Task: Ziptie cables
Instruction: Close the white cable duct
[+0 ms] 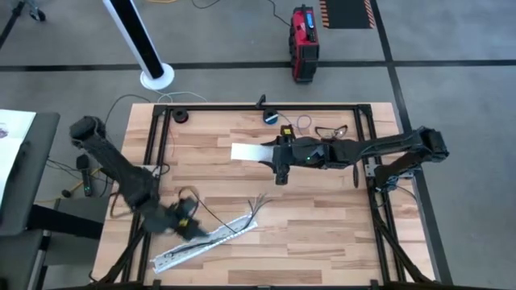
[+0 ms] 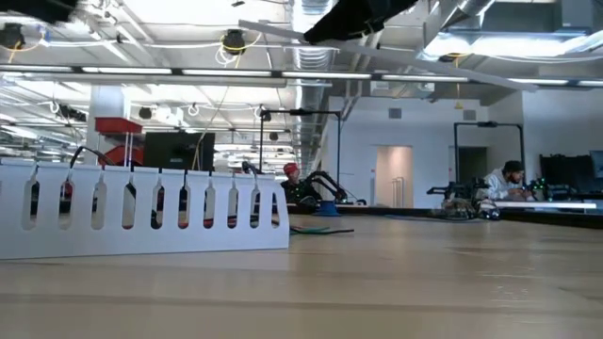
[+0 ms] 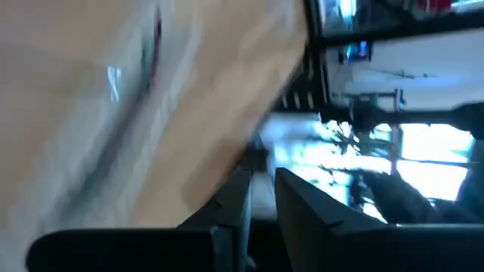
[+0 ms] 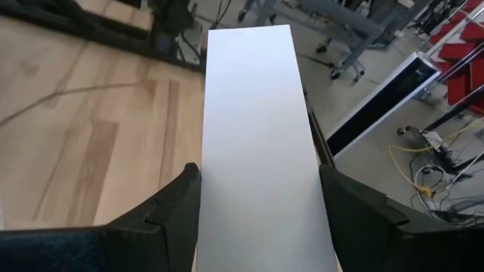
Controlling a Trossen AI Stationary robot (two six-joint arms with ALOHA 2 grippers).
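Nothing looks tied yet — the cables (image 1: 260, 204) lie as a loose, fanned bunch on the bench (image 1: 322, 234), with no tie visible around them, so by my reading the whole bundling and cinching is still to do.

Lowest in the high view, the left tool (image 1: 187, 222) sits at the lower left of the frame, over the near end of a long white slotted strip (image 1: 205, 240) that runs diagonally from lower left up toward centre. Its fingers (image 3: 234, 204) stand close together with a narrow gap between them, and I see nothing gripped.

The cables run along inside that strip, with only their free ends past its upper right end, near centre and slightly below it. Their long axis follows roughly the same diagonal, free ends splaying toward the upper right.

Farther up, near the centre top, the right tool (image 1: 274, 152) is clamped on a flat white strip (image 4: 257, 143) — its fingers (image 4: 178, 200) pressed to either edge, the strip pointing toward the picture's left.
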